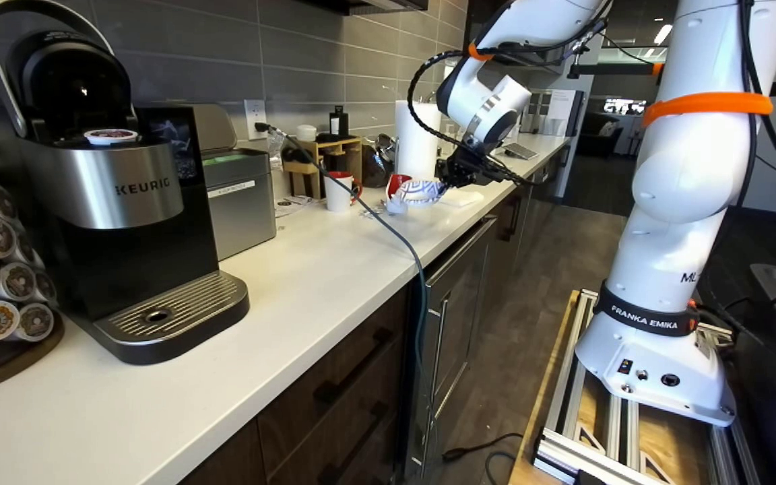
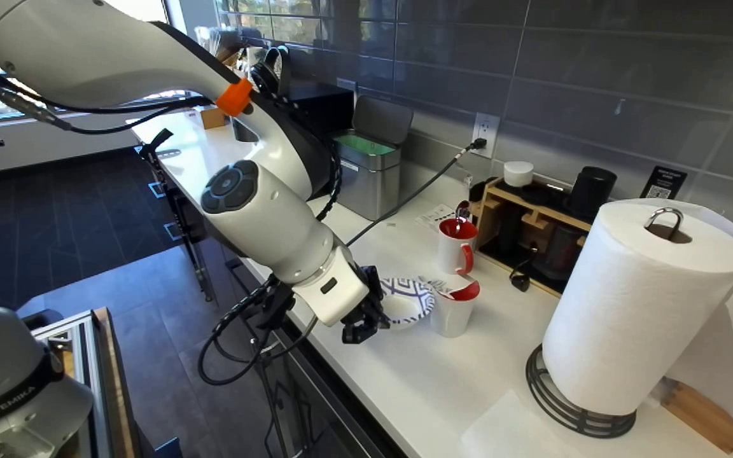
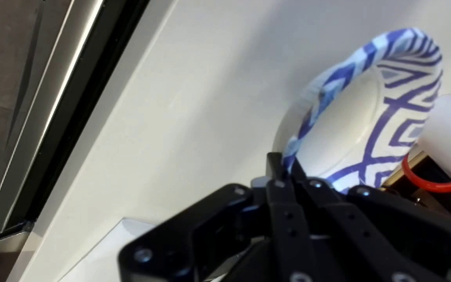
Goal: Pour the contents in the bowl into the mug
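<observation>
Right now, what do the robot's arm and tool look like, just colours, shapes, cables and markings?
The arm is white and rounded, with orange bands. Black cables loop alongside it, and a black collar reads FRANKA EMIKA. The tool is black, with round screw heads and slim fingers.

Pinches a tilted, blue-patterned white bowl (image 3: 370, 125) by its rim between 2 black fingers (image 3: 282, 203) of the gripper (image 3: 286, 162), over a white countertop (image 3: 194, 98). Shows a white mug (image 3: 450, 135) with a red handle (image 3: 437, 187) at the wrist view's right, partly behind the bowl's edge.
</observation>
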You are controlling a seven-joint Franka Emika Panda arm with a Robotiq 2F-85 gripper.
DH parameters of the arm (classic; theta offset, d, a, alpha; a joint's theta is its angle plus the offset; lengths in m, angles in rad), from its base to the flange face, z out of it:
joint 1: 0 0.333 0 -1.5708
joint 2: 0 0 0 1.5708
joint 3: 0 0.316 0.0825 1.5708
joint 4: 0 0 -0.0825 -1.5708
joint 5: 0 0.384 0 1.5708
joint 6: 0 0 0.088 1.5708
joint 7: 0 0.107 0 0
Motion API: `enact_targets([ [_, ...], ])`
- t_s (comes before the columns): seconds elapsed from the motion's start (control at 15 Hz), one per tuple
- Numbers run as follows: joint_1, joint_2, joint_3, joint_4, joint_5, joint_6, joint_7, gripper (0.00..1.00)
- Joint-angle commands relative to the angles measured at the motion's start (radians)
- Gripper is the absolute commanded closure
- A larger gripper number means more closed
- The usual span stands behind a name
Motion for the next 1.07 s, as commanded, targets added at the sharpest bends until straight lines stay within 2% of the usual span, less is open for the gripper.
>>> enact_targets([
  [0.0, -0.005, -0.047, -0.002, -0.018, 0.057, 0.013, -0.008, 0.99],
  [0.47, -0.022, -0.009, -0.039, -0.076, -0.021, -0.034, 0.011, 0.99],
  [0.8, -0.011, 0.030, -0.014, -0.034, 0.161, 0.010, -0.012, 0.99],
  [1.0, -0.006, 0.068, 0.000, -0.006, 0.208, -0.005, 0.007, 0.99],
])
